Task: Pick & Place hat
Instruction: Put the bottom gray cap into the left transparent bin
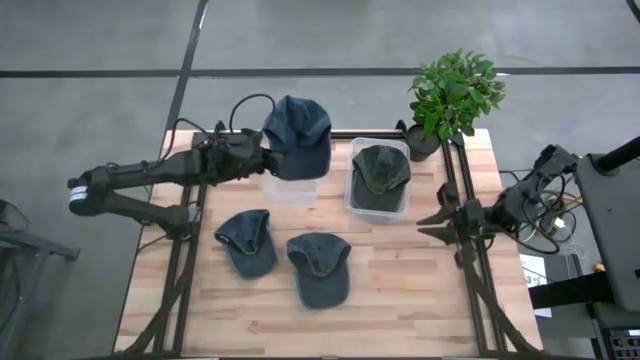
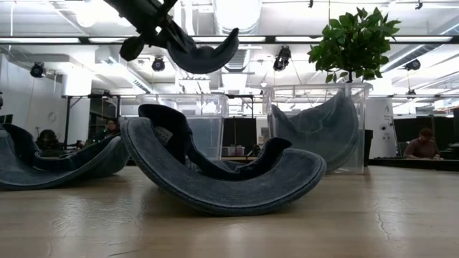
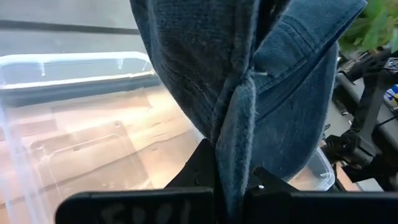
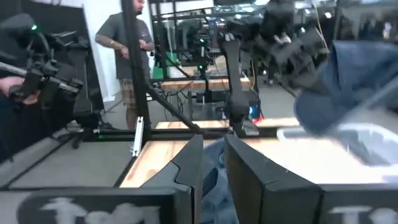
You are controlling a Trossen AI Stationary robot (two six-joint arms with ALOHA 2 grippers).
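left claw (image 1: 262,155) pinching a blue hat (image 1: 297,137) above the clear bin (image 1: 290,188) (right claw (image 1: 440,219) unclear).

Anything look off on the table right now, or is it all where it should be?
Nothing spilled or damaged. The left tool pinches a blue cap, which hangs above the empty clear bin. The other bin holds one cap. Two caps lie upside down on the table, which may make them awkward to grip.
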